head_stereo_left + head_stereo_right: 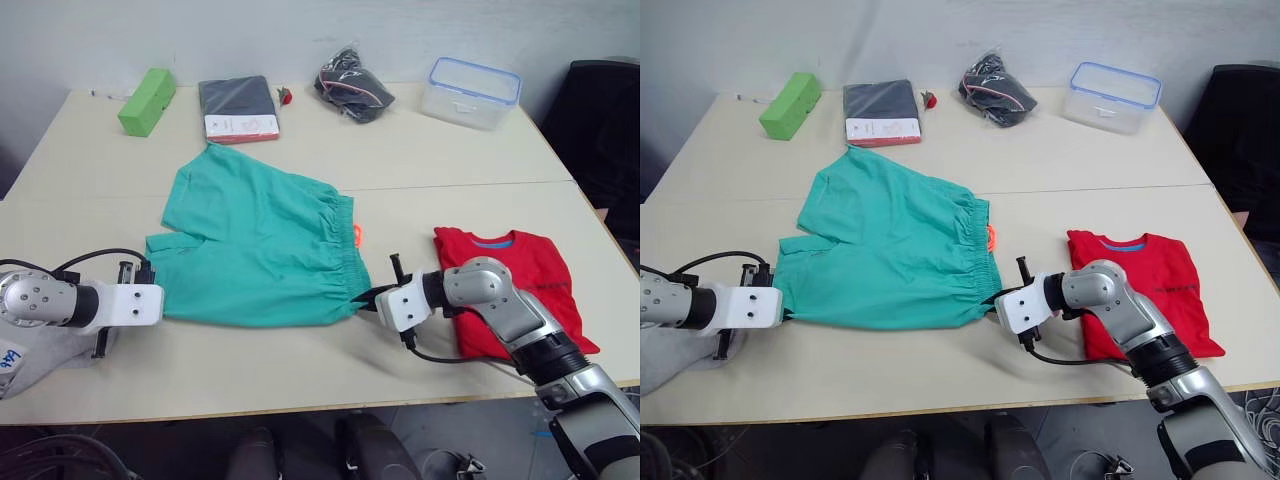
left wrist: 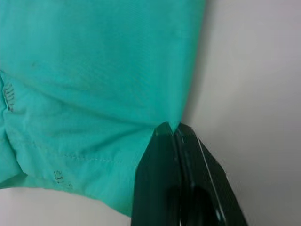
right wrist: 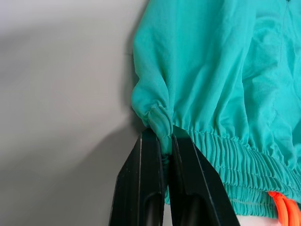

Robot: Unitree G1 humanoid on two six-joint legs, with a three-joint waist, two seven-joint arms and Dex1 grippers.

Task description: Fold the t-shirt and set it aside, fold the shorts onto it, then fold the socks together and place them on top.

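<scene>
1. We are holding the shorts at two near corners: our left gripper is clamped on the hem corner of a leg, and our right gripper is clamped on the bunched end of the elastic waistband.
2. The shorts are lying spread near the middle of the table, waistband toward 3 o'clock, legs toward 9 o'clock, with the orange drawstring peeking out at the waist.
3. The t-shirt is already sitting folded at about 4 o'clock from the shorts, just beyond our right gripper.
4. We are judging the cloth to be light, thin and limp: it will sag between the two grips and will not hold a crease by itself.
5. The gathered waistband is thicker and gives a surer pinch; the single-layer hem looks likelier to slip, so we are favouring a bite well onto the stitched edge.
6. Lifting both corners evenly and carrying them toward 12 o'clock should fold the shorts in half without twisting.
</scene>
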